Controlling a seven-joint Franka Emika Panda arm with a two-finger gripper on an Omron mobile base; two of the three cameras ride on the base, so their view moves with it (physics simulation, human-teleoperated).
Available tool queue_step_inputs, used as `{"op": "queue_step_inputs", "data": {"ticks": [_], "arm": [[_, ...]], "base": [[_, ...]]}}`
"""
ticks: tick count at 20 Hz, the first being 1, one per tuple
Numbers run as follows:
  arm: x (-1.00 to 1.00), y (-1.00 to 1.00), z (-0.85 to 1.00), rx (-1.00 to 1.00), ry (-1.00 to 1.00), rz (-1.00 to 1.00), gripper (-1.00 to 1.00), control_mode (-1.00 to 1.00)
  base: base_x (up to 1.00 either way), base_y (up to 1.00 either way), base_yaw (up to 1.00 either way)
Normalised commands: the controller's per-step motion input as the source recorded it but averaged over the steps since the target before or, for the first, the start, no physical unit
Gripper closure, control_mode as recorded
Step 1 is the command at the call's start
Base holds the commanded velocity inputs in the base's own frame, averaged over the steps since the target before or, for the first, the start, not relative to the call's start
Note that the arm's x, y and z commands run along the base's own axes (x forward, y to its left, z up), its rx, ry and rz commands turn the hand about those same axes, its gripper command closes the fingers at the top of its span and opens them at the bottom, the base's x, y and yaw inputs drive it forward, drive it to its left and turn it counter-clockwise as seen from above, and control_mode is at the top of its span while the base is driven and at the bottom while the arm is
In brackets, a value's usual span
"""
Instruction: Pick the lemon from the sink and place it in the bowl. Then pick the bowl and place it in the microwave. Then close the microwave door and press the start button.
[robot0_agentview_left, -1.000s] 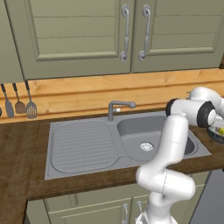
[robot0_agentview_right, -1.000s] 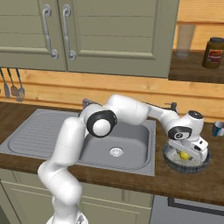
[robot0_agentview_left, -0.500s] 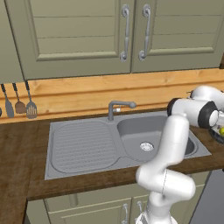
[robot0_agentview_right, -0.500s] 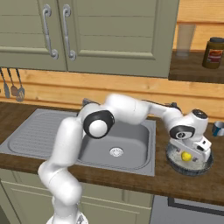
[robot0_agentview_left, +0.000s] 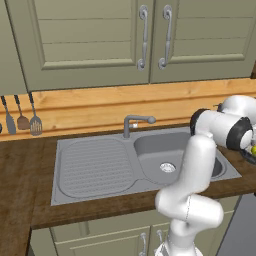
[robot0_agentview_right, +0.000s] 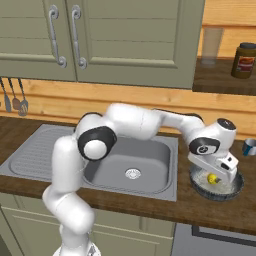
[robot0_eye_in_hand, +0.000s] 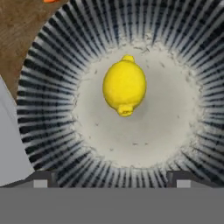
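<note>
I'm looking straight down past my gripper (robot0_eye_in_hand: 111, 179). Its jaws stand released, spread wide with nothing between them, the tips near the lower rim of the bowl (robot0_eye_in_hand: 52, 65). From the left tip across to the right, the ribbed wall runs unbroken. The lemon (robot0_eye_in_hand: 124, 85) lies free on the pale bowl floor, ahead of the jaws and about midway between them. From my right base camera, the sink (robot0_agentview_right: 150, 150) sits left of the hand, just beside the bowl.
</note>
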Motion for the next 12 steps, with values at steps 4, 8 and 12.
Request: {"op": "queue_step_inputs", "data": {"ticks": [4, 8, 12], "arm": [[-0.05, 0.47, 0.30, -0.12, 0.03, 0.04, -1.00, -1.00], [0.00, 0.41, 0.13, -0.17, 0.12, 0.09, -1.00, -1.00], [0.00, 0.32, 0.00, -0.04, 0.11, 0.04, -1.00, -1.00]], "base": [[0.00, 0.00, 0.00], [0.00, 0.00, 0.00], [0.00, 0.00, 0.00]]}}
